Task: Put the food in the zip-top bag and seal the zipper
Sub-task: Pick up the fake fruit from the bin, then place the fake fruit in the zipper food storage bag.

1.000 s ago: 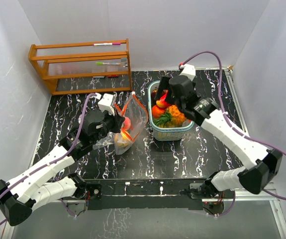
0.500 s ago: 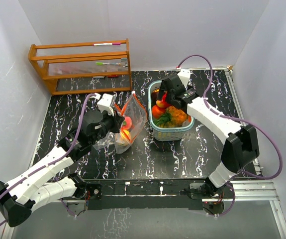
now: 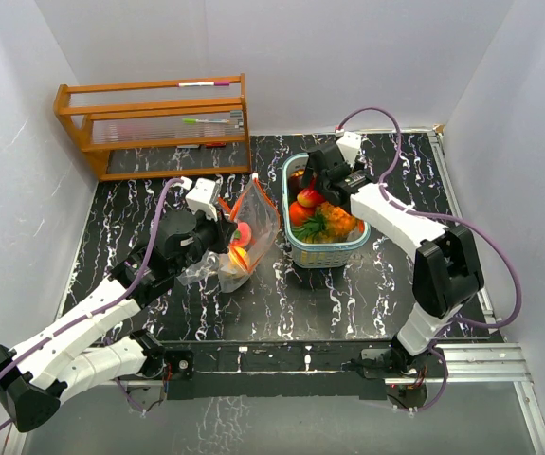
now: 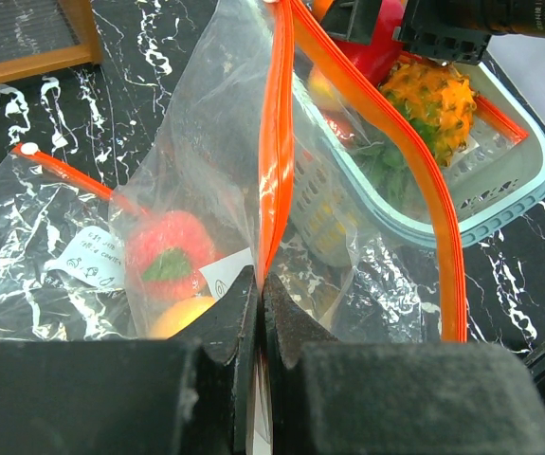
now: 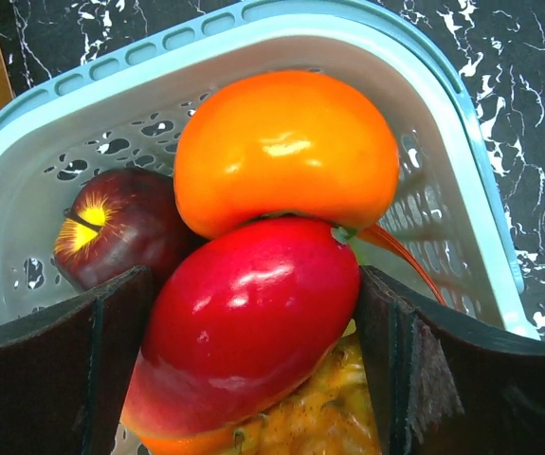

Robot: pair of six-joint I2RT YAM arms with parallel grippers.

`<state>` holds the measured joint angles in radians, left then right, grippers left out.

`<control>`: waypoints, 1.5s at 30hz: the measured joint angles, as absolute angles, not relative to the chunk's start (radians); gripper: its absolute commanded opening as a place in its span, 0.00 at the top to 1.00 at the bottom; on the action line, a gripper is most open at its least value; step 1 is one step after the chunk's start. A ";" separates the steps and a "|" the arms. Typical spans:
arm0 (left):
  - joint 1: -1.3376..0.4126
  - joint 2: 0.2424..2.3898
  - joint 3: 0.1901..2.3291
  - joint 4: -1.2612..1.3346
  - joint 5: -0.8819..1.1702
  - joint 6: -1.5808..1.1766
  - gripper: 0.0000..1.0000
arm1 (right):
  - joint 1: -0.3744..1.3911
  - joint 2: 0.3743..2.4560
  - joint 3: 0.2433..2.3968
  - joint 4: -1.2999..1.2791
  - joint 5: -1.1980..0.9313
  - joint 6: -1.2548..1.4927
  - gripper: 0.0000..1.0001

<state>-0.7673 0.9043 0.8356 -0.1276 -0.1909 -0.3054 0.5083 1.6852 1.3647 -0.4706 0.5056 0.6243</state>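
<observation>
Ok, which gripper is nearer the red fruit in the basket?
Right. The right gripper straddles the red fruit inside the basket. The left gripper is away from the basket, shut on the rim of the zip-top bag.

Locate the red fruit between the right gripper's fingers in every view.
Top external: red fruit in the teal basket's far half.
Left wrist: top edge, beyond the zip-top bag, partly hidden.
Right wrist: centre, between the fingers, below the orange fruit.
Shared landmark: the teal basket's rim.
</observation>
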 measured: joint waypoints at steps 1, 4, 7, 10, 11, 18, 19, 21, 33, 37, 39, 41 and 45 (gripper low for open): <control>-0.767 0.904 0.836 -0.128 -0.191 -0.305 1.00 | 0.506 1.689 1.365 -0.466 0.503 0.623 0.32; -0.767 0.904 0.836 -0.128 -0.191 -0.303 1.00 | 0.502 1.687 1.364 -0.453 0.491 0.622 0.46; -0.767 0.904 0.836 -0.128 -0.191 -0.303 1.00 | 0.503 1.670 1.350 -0.441 0.476 0.625 0.53; -0.767 0.905 0.836 -0.128 -0.191 -0.303 1.00 | 0.504 1.620 1.322 -0.443 0.456 0.626 0.58; -0.767 0.905 0.836 -0.128 -0.192 -0.303 1.00 | 0.504 1.595 1.314 -0.446 0.444 0.622 0.60; -0.767 0.922 0.836 -0.127 -0.194 -0.299 1.00 | 0.505 1.329 1.294 -0.421 0.328 0.579 0.66; -0.767 0.926 0.836 -0.127 -0.194 -0.298 1.00 | 0.505 1.280 1.285 -0.413 0.304 0.574 0.67; -0.767 0.932 0.836 -0.127 -0.194 -0.297 1.00 | 0.506 1.209 1.279 -0.403 0.258 0.565 0.67; -0.767 0.960 0.836 -0.111 -0.190 -0.295 1.00 | 0.805 1.269 1.279 -0.249 0.083 0.503 0.67; -0.767 0.960 0.836 -0.112 -0.189 -0.295 1.00 | 0.852 1.333 1.279 -0.209 0.071 0.499 0.63; -0.767 0.959 0.836 -0.112 -0.189 -0.295 1.00 | 0.856 1.357 1.279 -0.205 0.083 0.500 0.54; -0.767 0.957 0.836 -0.112 -0.187 -0.295 1.00 | 0.861 1.370 1.279 -0.208 0.115 0.500 0.39; -0.767 0.948 0.836 -0.113 -0.187 -0.295 1.00 | 0.871 1.381 1.279 -0.236 0.193 0.496 0.03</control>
<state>-0.7673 0.9478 0.8356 -0.1127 -0.1867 -0.2951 0.8715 1.3811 1.2785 -0.2359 0.1928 0.4965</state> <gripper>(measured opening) 0.010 0.754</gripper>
